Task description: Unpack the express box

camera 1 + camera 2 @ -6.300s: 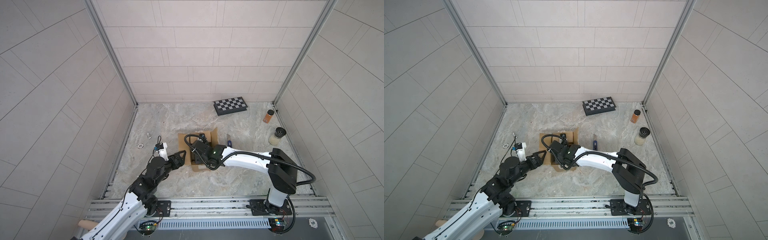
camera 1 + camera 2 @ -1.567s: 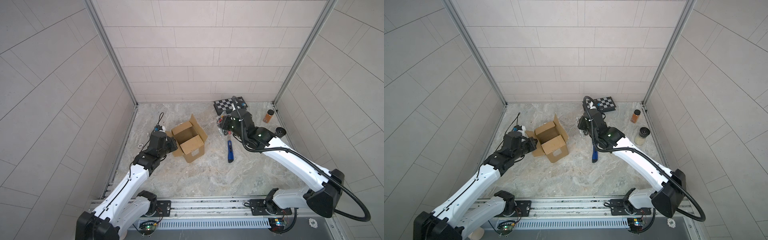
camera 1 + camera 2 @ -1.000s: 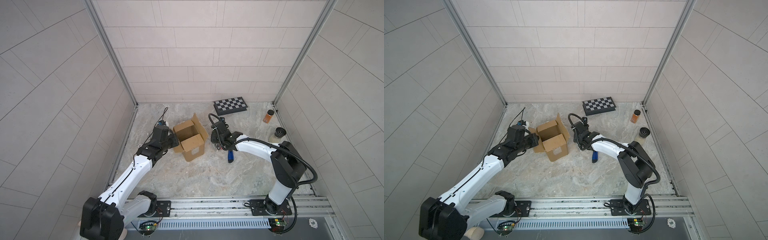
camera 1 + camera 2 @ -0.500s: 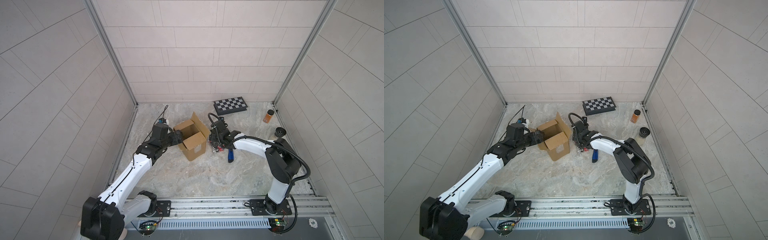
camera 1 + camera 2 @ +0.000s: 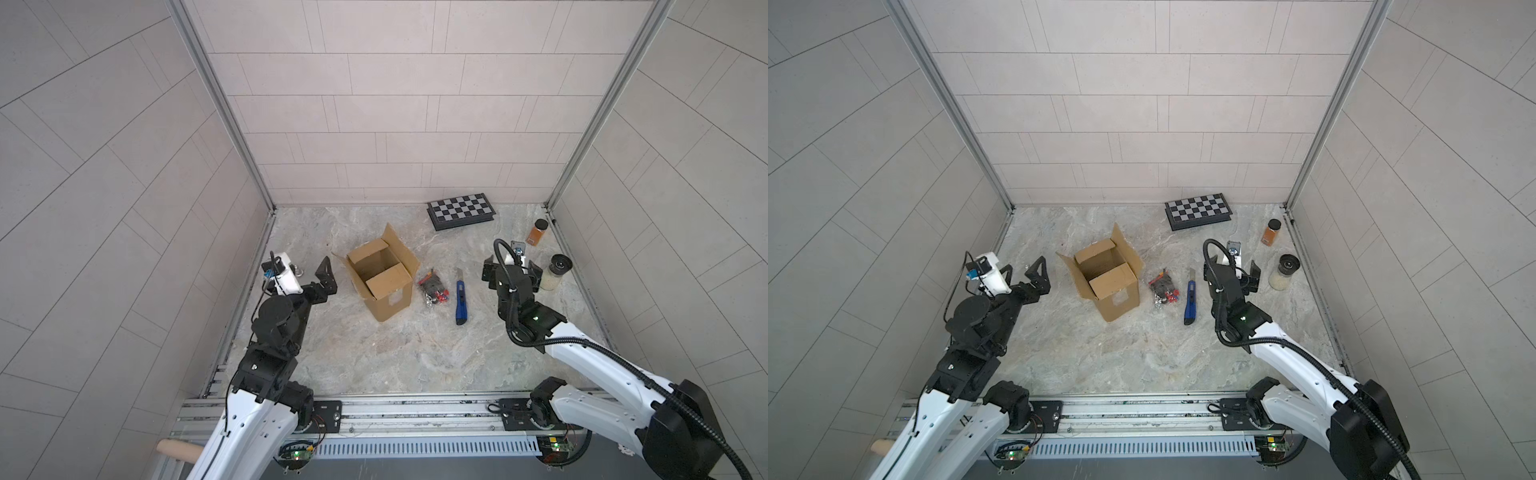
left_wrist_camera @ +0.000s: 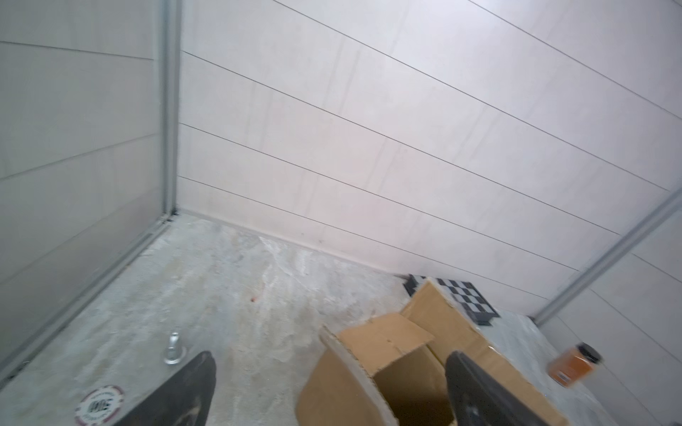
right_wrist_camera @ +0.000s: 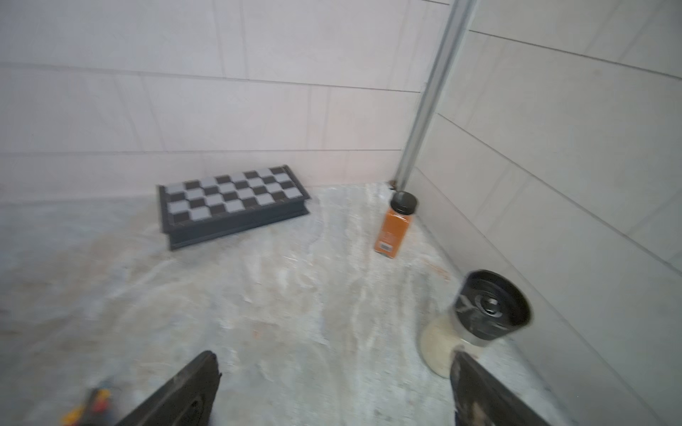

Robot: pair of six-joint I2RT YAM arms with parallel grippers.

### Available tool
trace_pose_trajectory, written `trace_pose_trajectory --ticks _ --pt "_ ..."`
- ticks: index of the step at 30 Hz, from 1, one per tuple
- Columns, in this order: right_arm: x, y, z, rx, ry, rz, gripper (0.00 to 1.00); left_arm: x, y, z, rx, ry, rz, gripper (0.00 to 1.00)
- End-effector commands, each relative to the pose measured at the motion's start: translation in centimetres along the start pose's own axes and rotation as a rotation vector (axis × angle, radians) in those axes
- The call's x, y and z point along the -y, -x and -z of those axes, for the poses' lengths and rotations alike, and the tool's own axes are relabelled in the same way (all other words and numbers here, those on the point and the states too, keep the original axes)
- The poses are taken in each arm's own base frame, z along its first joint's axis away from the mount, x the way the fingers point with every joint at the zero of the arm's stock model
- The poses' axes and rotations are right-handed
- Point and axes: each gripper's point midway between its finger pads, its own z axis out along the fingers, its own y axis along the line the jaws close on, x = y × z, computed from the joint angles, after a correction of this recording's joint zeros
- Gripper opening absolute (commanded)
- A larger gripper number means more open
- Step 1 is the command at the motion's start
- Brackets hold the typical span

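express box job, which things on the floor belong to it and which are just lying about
Belongs to the job: express box, flaps open; small bag of red and black bits beside it, probably its contents; blue utility knife, probably the opening tool.
Just lying about: checkered case; orange spice jar; black-lidded jar; poker chip; metal bolt.

Robot lab test cell: pale panel walls [image 5: 395, 104] on metal posts [image 5: 220, 104] box in a marbled counter [image 5: 374, 353], two white arms [image 5: 602, 370] bolted to a front rail [image 5: 415, 409].
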Motion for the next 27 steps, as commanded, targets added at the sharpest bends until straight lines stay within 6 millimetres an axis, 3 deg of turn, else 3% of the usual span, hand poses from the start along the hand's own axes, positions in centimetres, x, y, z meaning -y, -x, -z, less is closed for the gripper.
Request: trace_pose_trajectory --ticks 1,5,8,13,23,27 --pt "2.4 -1.8 -0.1 0.071 -0.094 0.146 0.99 -5.1 -1.0 0.6 0.106 0.239 -0.083 1.00" --pt "4.3 -5.3 -1.7 0.003 -0.130 0.135 1.00 -8.6 -4.0 1.2 0.237 0.358 -0.064 1.00" --pt "4.6 -6.2 -2.7 0.039 -0.107 0.080 1.00 -9.8 -7.1 0.6 0.193 0.405 -0.168 1.00" --pt "3.8 -7.4 -5.0 0.024 -0.043 0.016 0.99 -10.7 -10.1 -0.8 0.144 0.435 -0.229 1.00" --pt "3.4 -7.6 -7.3 0.059 -0.015 -0.022 1.00 -8.8 -10.7 -6.3 0.091 0.273 -0.269 1.00" --pt "1.6 -9.0 -8.4 0.066 0.047 0.008 1.00 -8.6 -10.9 -7.7 0.059 0.266 -0.313 1.00"
